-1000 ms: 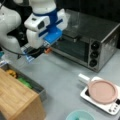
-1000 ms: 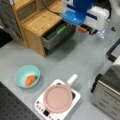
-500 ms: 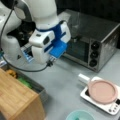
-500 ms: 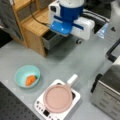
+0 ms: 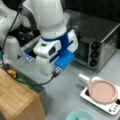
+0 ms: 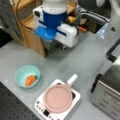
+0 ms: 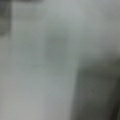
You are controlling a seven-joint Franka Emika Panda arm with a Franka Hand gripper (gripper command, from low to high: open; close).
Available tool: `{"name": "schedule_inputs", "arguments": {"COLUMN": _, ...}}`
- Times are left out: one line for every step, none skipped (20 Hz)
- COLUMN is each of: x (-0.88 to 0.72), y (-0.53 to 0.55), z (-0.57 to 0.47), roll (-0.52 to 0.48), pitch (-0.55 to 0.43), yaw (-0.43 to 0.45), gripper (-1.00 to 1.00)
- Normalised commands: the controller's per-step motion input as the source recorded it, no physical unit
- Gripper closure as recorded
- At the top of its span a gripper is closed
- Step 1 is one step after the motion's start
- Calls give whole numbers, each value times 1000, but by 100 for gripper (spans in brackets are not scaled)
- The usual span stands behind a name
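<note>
No writing is readable anywhere. The grey surface (image 6: 75,62) carries a toaster oven (image 5: 100,45), a pink-lidded pan (image 6: 58,98) on a white hotplate (image 6: 40,107), and a teal bowl (image 6: 18,75) holding a carrot (image 6: 30,80). The gripper (image 6: 53,30) hangs beside the wooden cabinet (image 6: 32,40), well apart from the pan; whether its jaws are parted cannot be told.

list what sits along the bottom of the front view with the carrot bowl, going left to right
teal bowl holding a carrot → pink pan on the white cooktop → toaster oven. The gripper is visible.
</note>
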Motion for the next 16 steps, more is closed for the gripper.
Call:
{"name": "schedule_inputs", "arguments": {"x": 776, "y": -183, "z": 15, "roll": -63, "pitch": 217, "yaw": -101, "gripper": -100}}
{"name": "schedule_inputs", "arguments": {"x": 745, "y": -194, "z": 19, "roll": -59, "pitch": 213, "yaw": -81, "gripper": -100}}
{"name": "schedule_inputs", "arguments": {"x": 669, "y": -190, "z": 44, "roll": -55, "pitch": 209, "yaw": -62, "gripper": -100}}
{"name": "schedule_inputs", "arguments": {"x": 580, "y": -196, "z": 59, "roll": -50, "pitch": 188, "yaw": -41, "gripper": -100}}
{"name": "schedule_inputs", "arguments": {"x": 540, "y": -216, "z": 49, "roll": -44, "pitch": 180, "yaw": -28, "gripper": -100}}
{"name": "schedule_inputs", "arguments": {"x": 470, "y": -212, "z": 53, "roll": -38, "pitch": 177, "yaw": -23, "gripper": -100}}
{"name": "schedule_inputs", "arguments": {"x": 420, "y": -221, "z": 40, "roll": -33, "pitch": 179, "yaw": -14, "gripper": -100}}
{"name": "schedule_inputs", "arguments": {"x": 365, "y": -212, "z": 38, "roll": -28, "pitch": 182, "yaw": -9, "gripper": -100}}
{"name": "schedule_inputs", "arguments": {"x": 335, "y": -218, "z": 28, "roll": -24, "pitch": 181, "yaw": 1, "gripper": -100}}
{"name": "schedule_inputs", "arguments": {"x": 313, "y": -229, "z": 9, "roll": -18, "pitch": 178, "yaw": 11, "gripper": -100}}
{"name": "schedule_inputs", "arguments": {"x": 321, "y": -256, "z": -19, "roll": -9, "pitch": 169, "yaw": 25, "gripper": -100}}
{"name": "schedule_inputs", "arguments": {"x": 332, "y": -277, "z": -52, "roll": -5, "pitch": 162, "yaw": 37, "gripper": -100}}
{"name": "schedule_inputs", "arguments": {"x": 338, "y": -278, "z": -53, "roll": -2, "pitch": 156, "yaw": 44, "gripper": -100}}
{"name": "schedule_inputs", "arguments": {"x": 351, "y": -281, "z": -65, "roll": -9, "pitch": 152, "yaw": 49, "gripper": -100}}
{"name": "schedule_inputs", "arguments": {"x": 366, "y": -278, "z": -74, "roll": -5, "pitch": 144, "yaw": 60, "gripper": -100}}
{"name": "schedule_inputs", "arguments": {"x": 390, "y": -278, "z": -87, "roll": 1, "pitch": 140, "yaw": 68, "gripper": -100}}
